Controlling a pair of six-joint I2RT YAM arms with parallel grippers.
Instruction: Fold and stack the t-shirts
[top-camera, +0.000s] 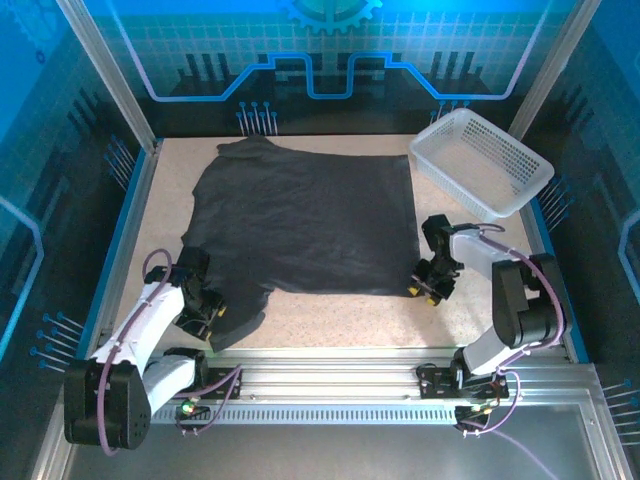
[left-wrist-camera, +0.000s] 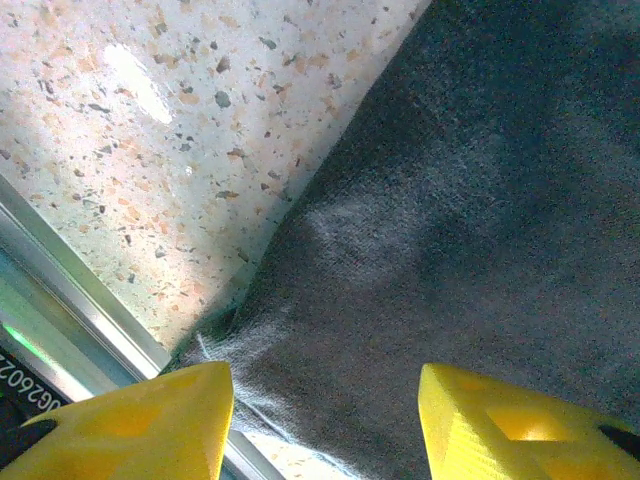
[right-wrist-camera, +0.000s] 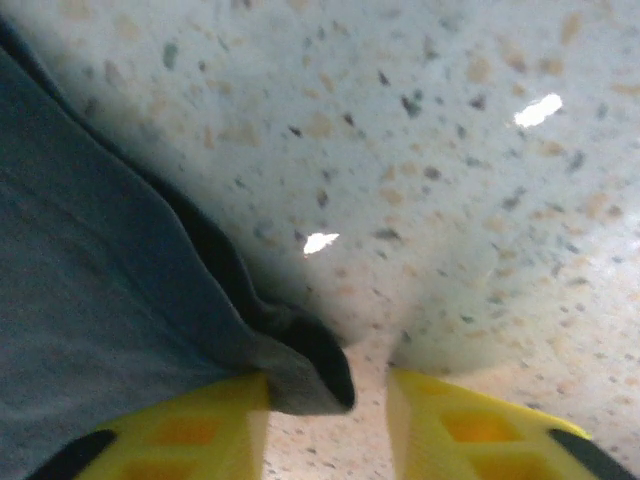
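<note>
One dark charcoal t-shirt (top-camera: 300, 215) lies spread flat on the speckled table (top-camera: 330, 320). My left gripper (top-camera: 207, 310) sits low at the shirt's near-left corner. Its yellow fingers (left-wrist-camera: 130, 425) stand wide apart, open, with the cloth (left-wrist-camera: 450, 200) and its hem lying between them. My right gripper (top-camera: 432, 287) is down at the near-right corner. It is open too, and the curled corner of the t-shirt (right-wrist-camera: 300, 365) rests against the left finger (right-wrist-camera: 190, 435), with bare table showing before the other finger.
A white lattice basket (top-camera: 482, 160) stands at the back right. An aluminium rail (top-camera: 330, 375) runs along the near table edge, close under the left gripper (left-wrist-camera: 325, 425). Bare table lies to the right of the right gripper (right-wrist-camera: 328, 430).
</note>
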